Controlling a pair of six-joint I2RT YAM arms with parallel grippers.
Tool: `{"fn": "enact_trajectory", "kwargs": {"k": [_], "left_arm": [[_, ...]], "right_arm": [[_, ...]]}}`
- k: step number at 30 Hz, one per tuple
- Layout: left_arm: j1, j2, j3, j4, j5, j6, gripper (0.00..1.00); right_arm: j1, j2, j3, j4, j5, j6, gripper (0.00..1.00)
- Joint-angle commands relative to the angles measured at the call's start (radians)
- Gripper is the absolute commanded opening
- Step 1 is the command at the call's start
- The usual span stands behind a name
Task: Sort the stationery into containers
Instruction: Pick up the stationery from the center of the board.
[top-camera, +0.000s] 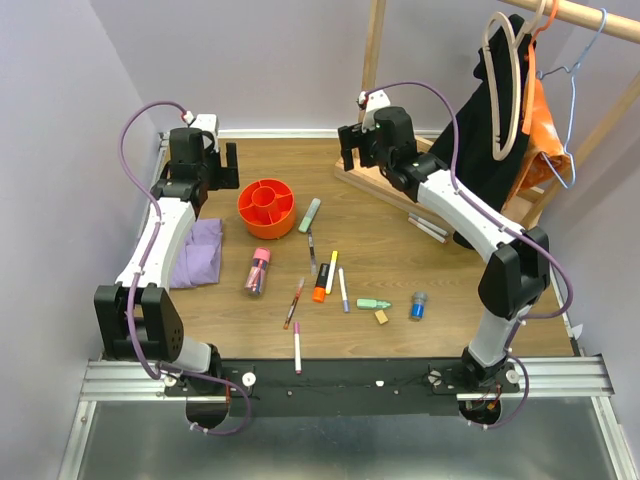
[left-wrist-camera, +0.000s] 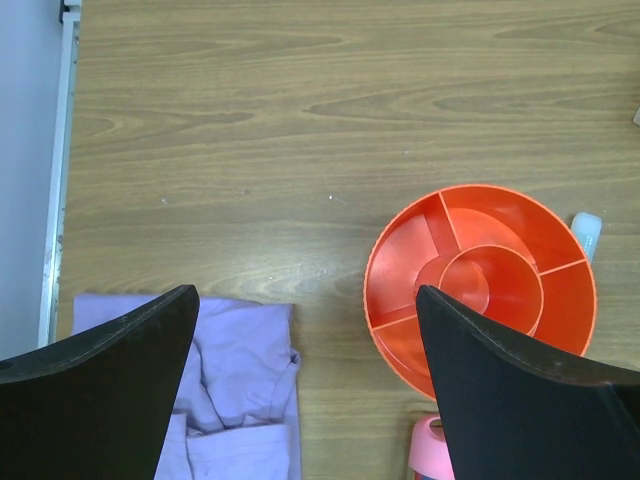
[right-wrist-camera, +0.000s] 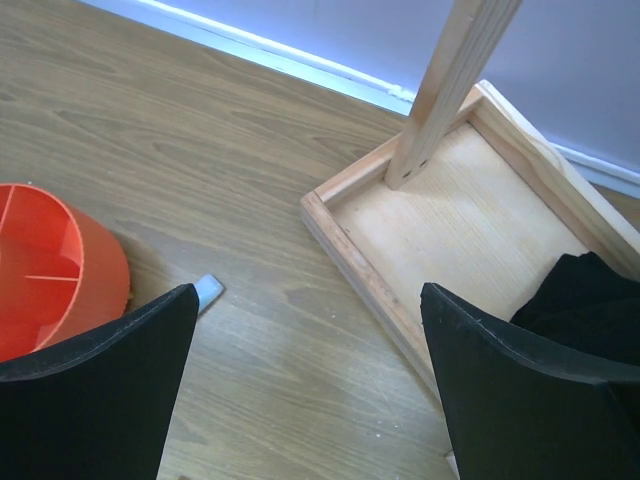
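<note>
Wood-grain bench (top-camera: 220, 320) under lilac walls carries everything. At the far left lies a folded purple cloth (top-camera: 200, 250), not mine to sort. My left gripper (top-camera: 222, 165) hangs over the back-left of the bench, its black fingers (left-wrist-camera: 100, 400) spread wide with nothing between them. Just right of it stands the round bright orange plastic tub (top-camera: 243, 205), low-walled, with a central cup and wedge compartments; those I can see hold nothing. In front of the tub lies a clear tube with a pink cap (top-camera: 259, 272). I judge it light, hard, slick and ready to roll, so I would pinch it across mid-barrel.

Next come the slim pieces: a red pen (top-camera: 297, 300), a white pen with pink ends (top-camera: 297, 352) near the front edge, a pale green highlighter (top-camera: 310, 215) beside the tub, a dark pen (top-camera: 311, 252), an orange-capped marker (top-camera: 320, 283), a yellow marker (top-camera: 331, 272) and a purple-tipped pen (top-camera: 343, 290). All look light, stiff and smooth. Each wants a hold across its width at mid-length, or it may pivot or skid.

My right gripper (top-camera: 350, 148) hovers at the back near the wooden rack base (right-wrist-camera: 440, 230), fingers (right-wrist-camera: 530, 400) likewise parted, holding nothing. Further right sit a short green highlighter (top-camera: 375, 303), a small tan eraser (top-camera: 381, 317), probably soft and grippy but low to the bench, and a small blue cylinder (top-camera: 418, 305); I cannot tell whether it stands or lies. Two more slim pens (top-camera: 428, 228) lie partly under my right arm.
</note>
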Motion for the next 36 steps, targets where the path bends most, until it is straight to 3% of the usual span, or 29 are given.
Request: {"fn": "enact_trajectory", "kwargs": {"k": [1, 5, 9, 11, 14, 15, 21, 36], "left_arm": [[-0.005, 0.019, 0.014, -0.022, 0.018, 0.006, 0.99], [-0.007, 0.013, -0.003, -0.039, 0.002, -0.007, 0.99], [-0.02, 0.027, -0.035, -0.082, -0.037, -0.035, 0.99], [-0.031, 0.043, -0.039, -0.099, -0.047, -0.032, 0.99], [-0.056, 0.08, -0.006, -0.158, -0.011, 0.003, 0.89], [-0.068, 0.083, -0.001, -0.168, -0.005, 0.009, 0.83], [-0.099, 0.116, 0.03, -0.149, -0.058, 0.026, 0.72], [-0.092, 0.359, 0.229, -0.14, -0.087, 0.082, 0.5]], "right_arm": [[0.005, 0.03, 0.0, 0.021, -0.019, -0.094, 1.0], [0.003, 0.025, -0.009, 0.007, -0.195, -0.289, 1.0], [0.005, 0.108, 0.092, -0.065, -0.312, -0.256, 0.97], [0.003, 0.168, 0.205, -0.14, -0.323, -0.196, 0.95], [0.005, 0.254, 0.278, -0.193, -0.334, -0.148, 0.91], [0.003, 0.259, 0.278, -0.185, -0.347, -0.144, 0.91], [0.005, 0.272, 0.272, -0.167, -0.367, -0.134, 0.9], [0.003, 0.272, 0.246, -0.151, -0.364, -0.117, 0.9]]}}
